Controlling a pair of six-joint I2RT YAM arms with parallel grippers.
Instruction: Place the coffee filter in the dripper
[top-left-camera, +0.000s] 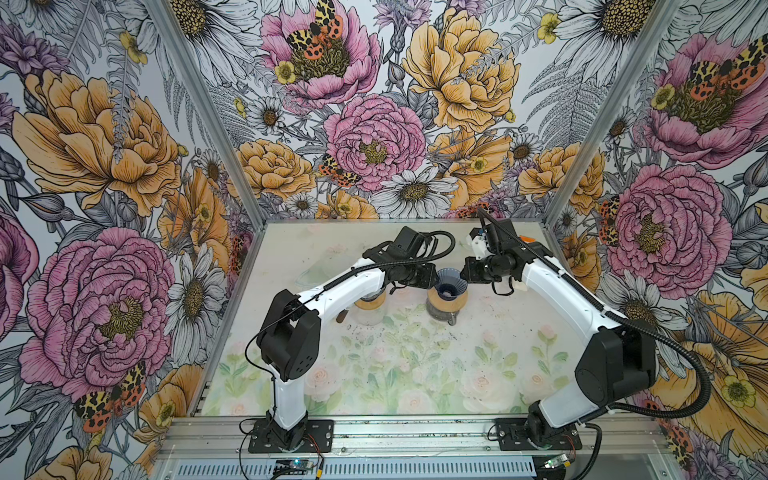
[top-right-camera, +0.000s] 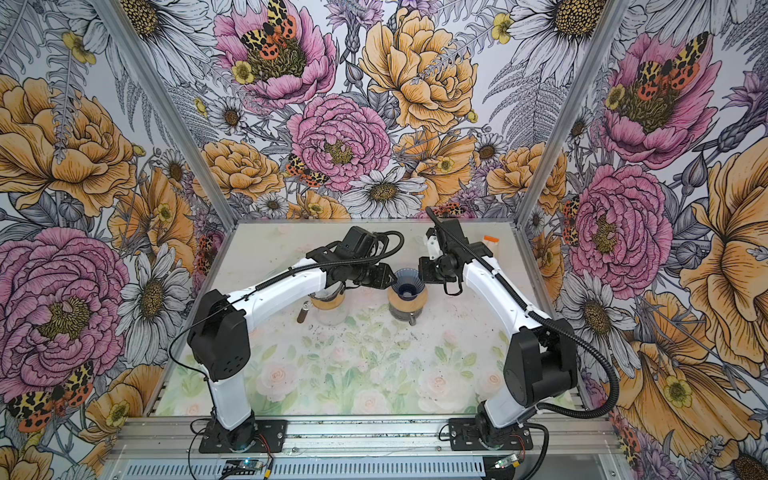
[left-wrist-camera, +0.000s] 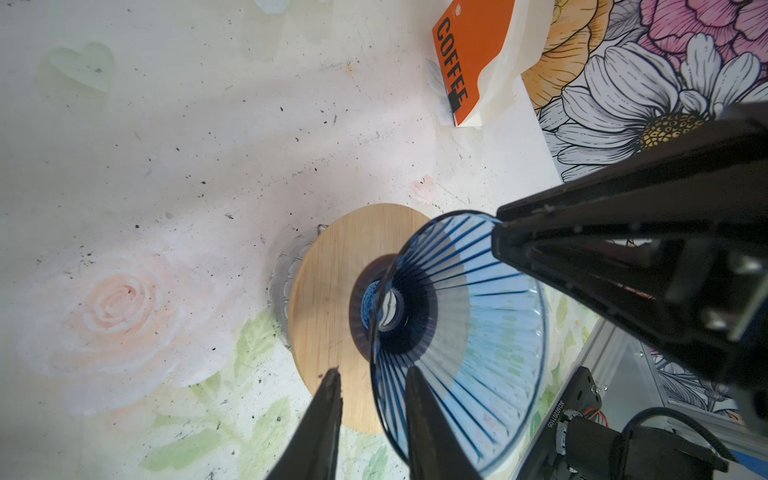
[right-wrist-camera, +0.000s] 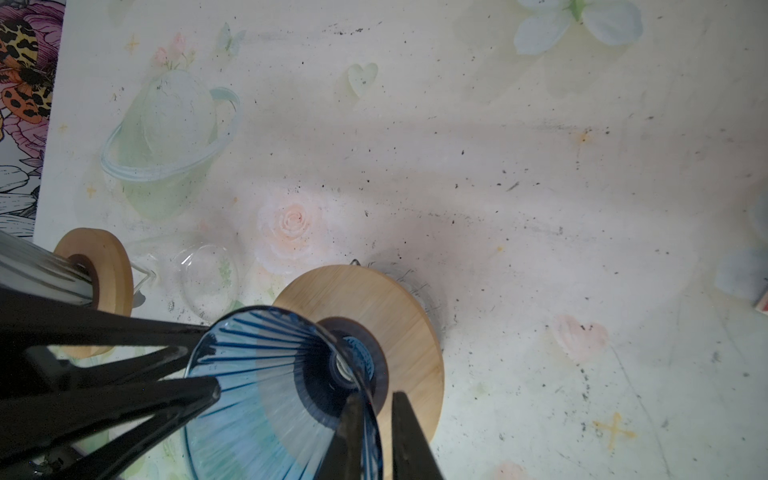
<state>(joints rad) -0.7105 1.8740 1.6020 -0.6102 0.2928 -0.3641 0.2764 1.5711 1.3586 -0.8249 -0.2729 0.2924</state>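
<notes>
The dripper (top-left-camera: 451, 284) (top-right-camera: 405, 282) is a blue ribbed glass cone on a wooden collar (left-wrist-camera: 328, 316) over a glass carafe, at mid-table. No coffee filter shows against its inner wall. My left gripper (left-wrist-camera: 372, 374) (top-left-camera: 432, 277) straddles the rim on the left side, one finger inside and one outside, with gaps to the glass on both sides. At the opposite side my right gripper (right-wrist-camera: 376, 397) (top-left-camera: 467, 270) straddles the rim more narrowly. Its inner finger lies close to the wall and a sliver of wood shows before the outer one.
A second carafe with a wooden collar (top-left-camera: 370, 303) (right-wrist-camera: 99, 282) stands just left of the dripper, under my left arm. An orange and white coffee bag (left-wrist-camera: 469, 62) (top-right-camera: 490, 240) stands at the back right. Coffee grounds speckle the mat.
</notes>
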